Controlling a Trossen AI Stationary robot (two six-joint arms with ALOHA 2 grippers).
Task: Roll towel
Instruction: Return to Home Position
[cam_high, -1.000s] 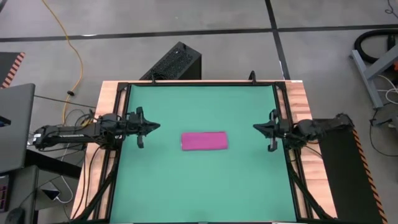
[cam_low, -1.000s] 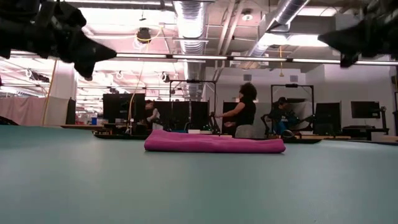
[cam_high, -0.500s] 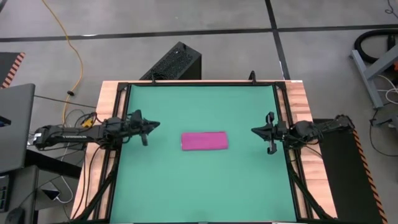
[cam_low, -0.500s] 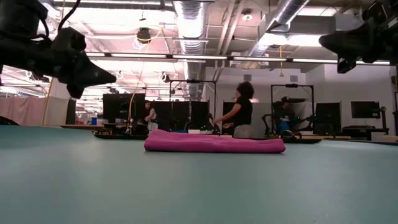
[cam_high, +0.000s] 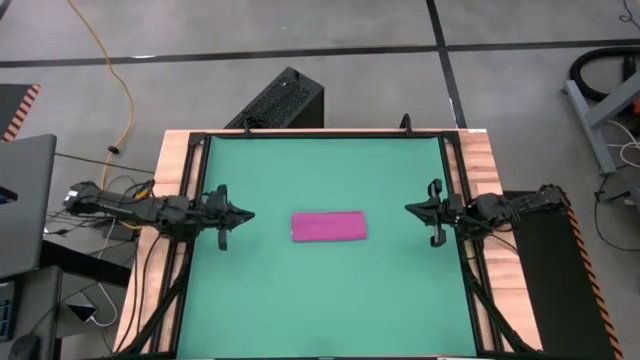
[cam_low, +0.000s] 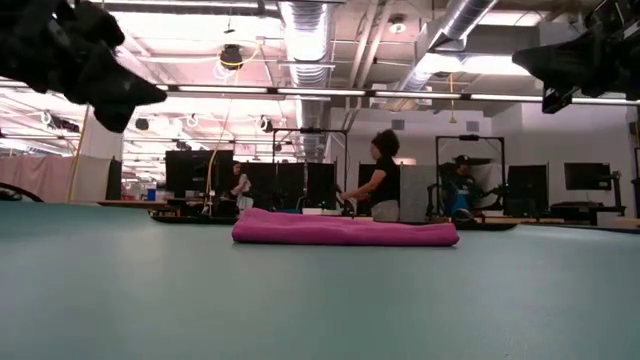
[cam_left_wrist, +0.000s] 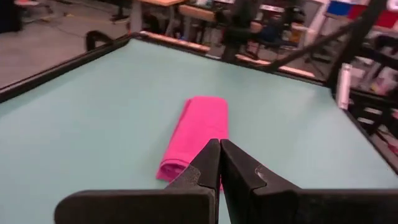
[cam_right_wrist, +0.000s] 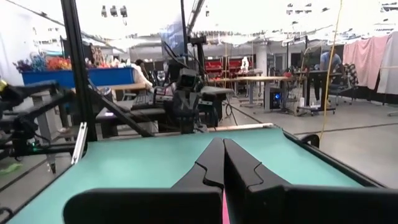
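Note:
The magenta-pink towel (cam_high: 328, 227) lies as a flat roll on the middle of the green mat (cam_high: 330, 300); it also shows in the low view (cam_low: 345, 229) and the left wrist view (cam_left_wrist: 198, 133). My left gripper (cam_high: 247, 214) is shut and empty above the mat's left side, its tips toward the towel (cam_left_wrist: 219, 144). My right gripper (cam_high: 408, 208) is shut and empty above the mat's right side (cam_right_wrist: 222, 143). Both hang clear of the mat in the low view.
A black frame rail (cam_high: 325, 134) borders the mat, with wooden table edges outside it (cam_high: 482, 160). A black box (cam_high: 283, 100) sits beyond the far edge. People sit and stand at desks in the room behind (cam_low: 380, 180).
My left gripper has drawn back a little toward the table's near edge, staying shut. My right gripper has shifted slightly. The towel has stayed where it was.

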